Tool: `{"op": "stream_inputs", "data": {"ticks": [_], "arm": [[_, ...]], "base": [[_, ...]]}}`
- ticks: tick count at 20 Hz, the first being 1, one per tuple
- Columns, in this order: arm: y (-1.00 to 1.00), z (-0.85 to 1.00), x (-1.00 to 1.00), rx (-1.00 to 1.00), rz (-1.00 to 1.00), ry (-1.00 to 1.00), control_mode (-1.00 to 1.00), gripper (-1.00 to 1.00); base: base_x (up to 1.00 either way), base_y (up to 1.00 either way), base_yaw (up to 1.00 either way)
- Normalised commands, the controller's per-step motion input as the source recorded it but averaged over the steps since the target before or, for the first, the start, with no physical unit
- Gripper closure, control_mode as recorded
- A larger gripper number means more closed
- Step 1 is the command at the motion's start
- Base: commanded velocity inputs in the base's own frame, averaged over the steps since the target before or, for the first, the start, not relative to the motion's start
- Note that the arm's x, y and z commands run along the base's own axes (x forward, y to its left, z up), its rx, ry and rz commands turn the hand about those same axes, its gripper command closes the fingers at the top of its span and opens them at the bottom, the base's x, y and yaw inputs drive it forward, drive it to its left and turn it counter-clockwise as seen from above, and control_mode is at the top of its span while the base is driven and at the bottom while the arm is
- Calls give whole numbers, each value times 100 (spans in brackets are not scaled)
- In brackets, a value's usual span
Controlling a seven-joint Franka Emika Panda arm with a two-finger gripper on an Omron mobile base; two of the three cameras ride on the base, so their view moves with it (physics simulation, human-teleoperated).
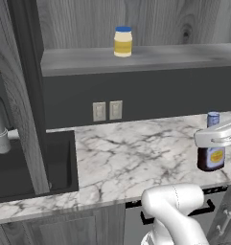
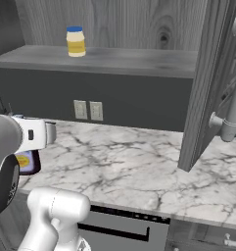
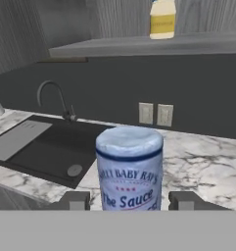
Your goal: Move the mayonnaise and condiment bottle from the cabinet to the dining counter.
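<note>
Left base view showed a marble worktop (image 1: 136, 158) under a dark back wall with two sockets (image 1: 107, 111), a black sink (image 1: 30, 167) at its left end, and above them the grey wood-grain cabinet (image 1: 136, 19). On the cabinet's grey shelf (image 1: 160, 58) stood the mayonnaise (image 1: 122, 41), a short pale yellow jar with a blue lid, near the shelf's front edge. The condiment bottle (image 1: 211, 153), dark brown-red with a yellow label and blue cap, was near the worktop's front right edge, standing between the open fingers of the gripper (image 1: 213, 136). Hand view added a curved tap (image 3: 53, 98) behind the sink and the bottle's cap lettering, with a fingertip either side of its neck.
</note>
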Motion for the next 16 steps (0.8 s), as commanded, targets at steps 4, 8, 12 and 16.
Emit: {"op": "stream_inputs", "data": {"ticks": [4,8,12,16], "arm": [[0,0,0,0,0,0,-100,100],[0,0,0,0,0,0,-100,100],[0,0,0,0,0,0,-100,100],[0,0,0,0,0,0,100,100]], "base": [[0,0,0],[0,0,0],[0,0,0],[0,0,0]]}}
